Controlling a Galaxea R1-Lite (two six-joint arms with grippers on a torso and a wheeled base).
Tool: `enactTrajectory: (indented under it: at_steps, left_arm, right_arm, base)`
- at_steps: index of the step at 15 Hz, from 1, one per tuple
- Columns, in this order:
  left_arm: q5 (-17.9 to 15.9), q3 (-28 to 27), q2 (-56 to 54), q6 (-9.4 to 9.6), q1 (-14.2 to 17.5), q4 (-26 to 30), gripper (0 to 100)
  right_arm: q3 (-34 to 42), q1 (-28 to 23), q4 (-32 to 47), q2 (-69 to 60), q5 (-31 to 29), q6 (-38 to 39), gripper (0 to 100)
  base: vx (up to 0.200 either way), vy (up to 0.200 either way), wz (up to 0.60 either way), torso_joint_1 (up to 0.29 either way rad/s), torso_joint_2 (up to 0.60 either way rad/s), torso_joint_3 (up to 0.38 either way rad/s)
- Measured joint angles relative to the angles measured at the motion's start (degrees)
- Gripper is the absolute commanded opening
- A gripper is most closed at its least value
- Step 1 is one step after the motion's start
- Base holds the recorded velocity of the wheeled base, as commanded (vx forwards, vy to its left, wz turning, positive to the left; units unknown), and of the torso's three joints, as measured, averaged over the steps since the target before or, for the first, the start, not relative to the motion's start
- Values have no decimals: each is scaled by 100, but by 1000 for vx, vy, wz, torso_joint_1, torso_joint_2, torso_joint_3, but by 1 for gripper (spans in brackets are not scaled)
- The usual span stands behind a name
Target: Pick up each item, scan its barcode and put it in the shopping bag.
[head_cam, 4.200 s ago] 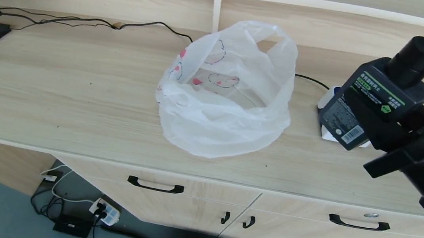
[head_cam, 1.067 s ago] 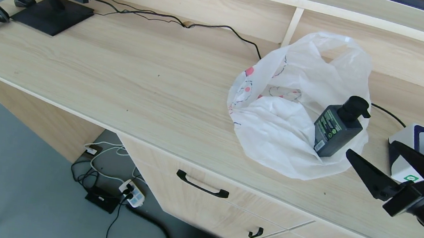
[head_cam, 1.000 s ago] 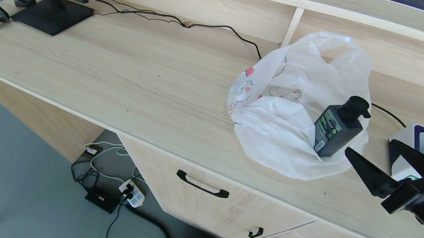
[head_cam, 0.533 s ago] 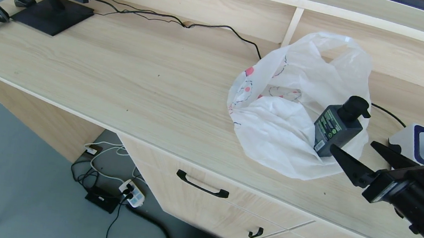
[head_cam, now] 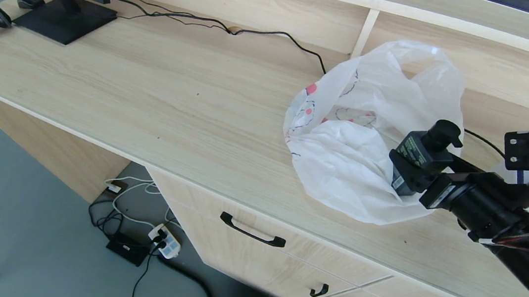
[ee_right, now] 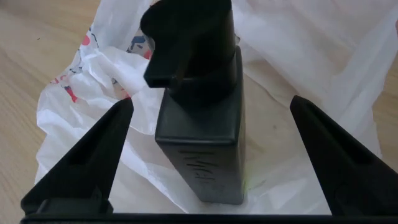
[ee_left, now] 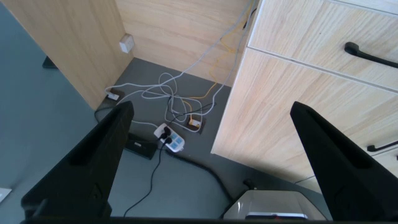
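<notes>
The right gripper point(head_cam: 419, 165) point(ee_right: 211, 106) has its jaws wide apart, one on each side of the dark pump bottle point(head_cam: 416, 147) point(ee_right: 202, 137), and neither appears to touch it. The bottle stands slightly tilted at the side of the shopping bag point(head_cam: 342, 162) point(ee_right: 298, 56) nearest the right arm. It rests on crumpled plastic, not on a firm base.

That soft footing is the main risk. If a jaw brushes the bottle on the way in or out, the bottle could topple, either deeper into the bag or out over the bag's low front fold onto the worktop point(head_cam: 176, 88). If the jaws close here, they might pinch loose film along with the bottle. Lifting would then drag the whole light bag, which nothing holds down. The pump head overhangs to one side and could also snag a jaw.

The left gripper point(ee_left: 211, 106) hangs below worktop height, over the floor beside the drawer fronts. Its jaws are spread and hold nothing.

In the head view the near jaw covers much of the bottle's lower body. From either view I can't be sure whether its base sits inside the bag's mouth or only on the folded-down rim. The bag's interior behind the bottle is hidden by its own folds.
</notes>
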Motion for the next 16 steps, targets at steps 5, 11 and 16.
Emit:
enactTrajectory:
  at_steps: [5,11,16]
  left_arm:
    - [0,0,0,2,-2,0,100]
    - [0,0,0,-5,-2,13,100]
    - [0,0,0,-5,0,20,100]
  right_arm:
    - [-174,-210,-84,306,66,-13,0]
    - [-276,-190,-85,394,99,-77,0]
    - [-560,-179,-290,345,99,-76,0]
  base:
    - [0,0,0,0,0,0]
    - [0,0,0,0,0,0]
    - [0,0,0,0,0,0]
